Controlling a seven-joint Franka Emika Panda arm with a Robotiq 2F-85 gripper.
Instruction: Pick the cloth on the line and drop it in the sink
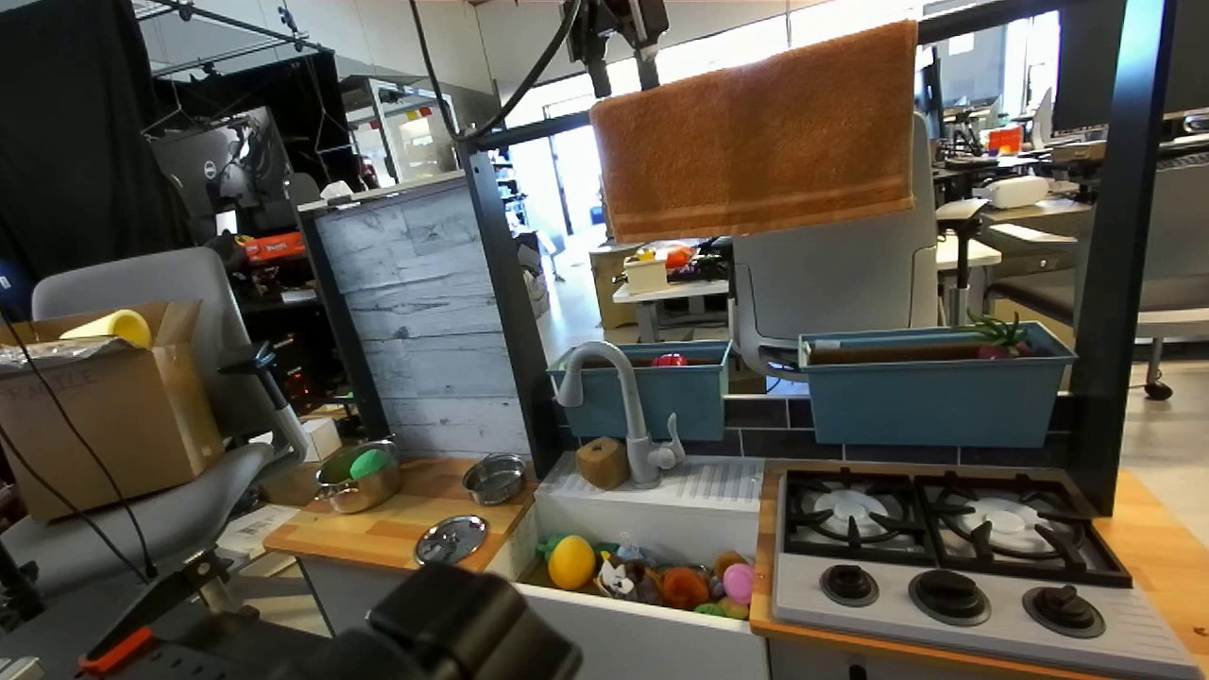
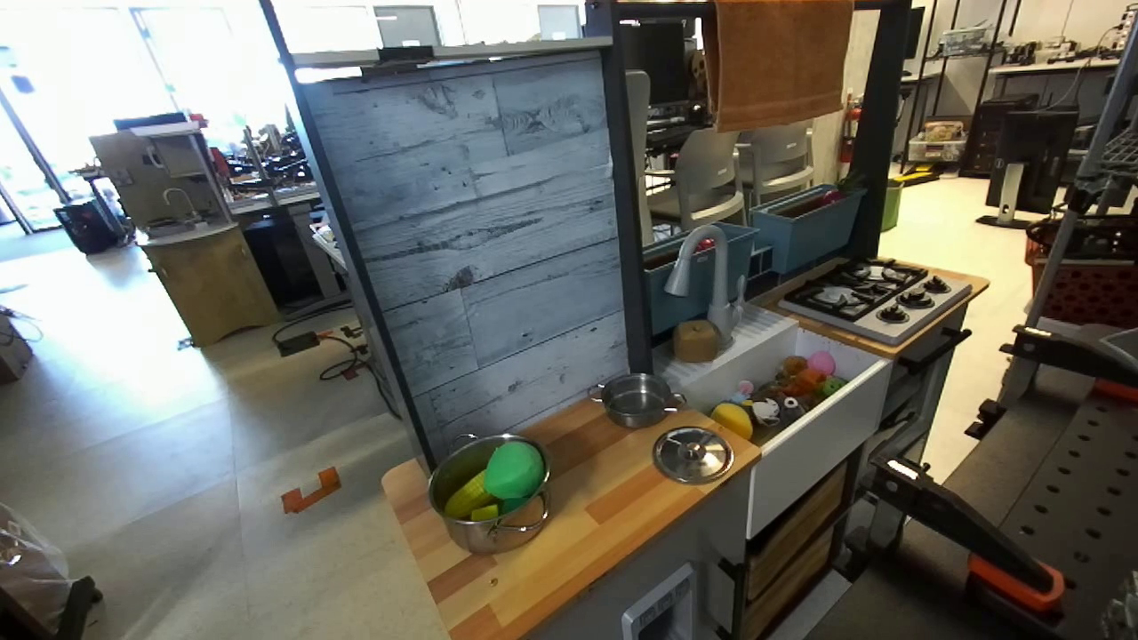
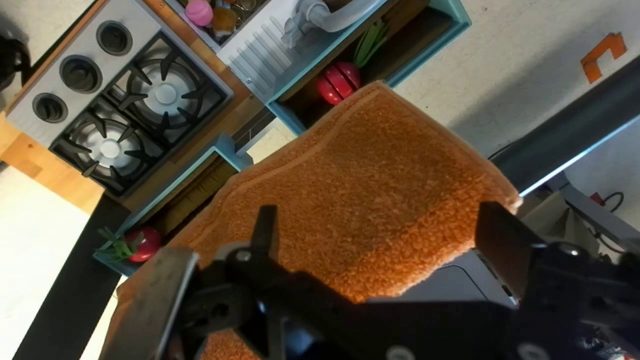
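The orange-brown cloth hangs folded over the line, a dark horizontal bar between two posts. The cloth also shows in an exterior view and in the wrist view. My gripper is at the cloth's upper edge near one end, pointing down. In the wrist view the gripper has its fingers wide apart, with cloth showing between them. I cannot tell whether a finger touches it. The white sink is below, with a grey curved faucet and several soft toys inside.
A stove stands beside the sink. Two teal planters are behind the counter under the cloth. Dark posts rise at both ends of the line. A pot, a pan and a lid sit on the wooden counter.
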